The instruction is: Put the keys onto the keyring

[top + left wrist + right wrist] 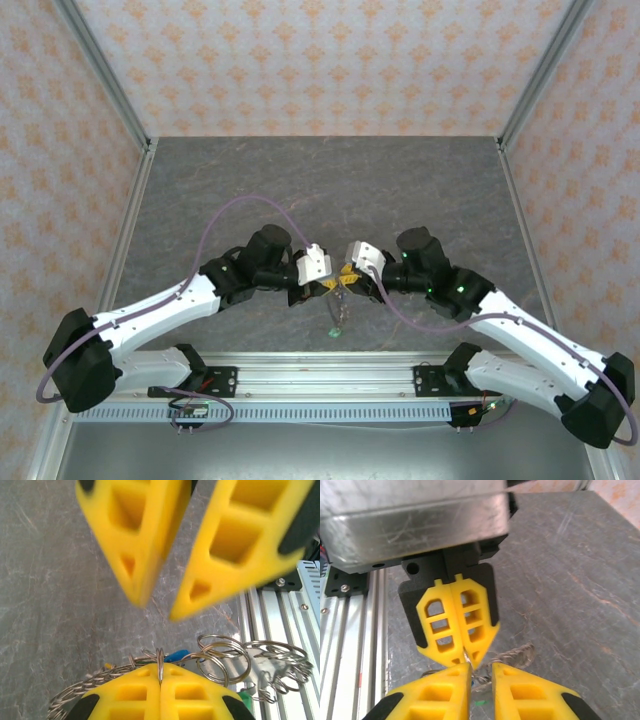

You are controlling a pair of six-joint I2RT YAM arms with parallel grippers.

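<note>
The left arm [160,310] and the right arm [530,335] are built of white shell links joined by black joints, and a lilac cable [225,215] loops along each. Small green lights [461,290] dot the right arm's black joint. The left hand [160,700] and the right hand [481,680] have bright yellow fingers [165,525] with cut-out windows, seated in black mounts.

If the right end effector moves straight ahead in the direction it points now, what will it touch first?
Most likely the shut, yellow left end effector, which faces it tip to tip and pinches a thin metal ring. The gap looks small, but depth is hard to judge.
</note>
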